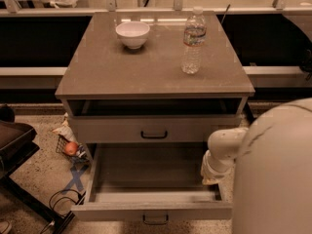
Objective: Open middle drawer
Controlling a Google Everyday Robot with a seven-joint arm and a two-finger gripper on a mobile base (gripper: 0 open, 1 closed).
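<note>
The middle drawer (151, 211) stands pulled well out below the front edge of the table (146, 72), its shallow grey box showing, so I judge the opening step all but done. My gripper (210, 173) sits against the drawer's right wall, under the table's front right corner. How wide it is, I cannot tell. Next I'd lift it clear of that wall without nudging the drawer shut.

Arm (228, 141) bent inward, gripper (212, 172) hanging low at right.
</note>
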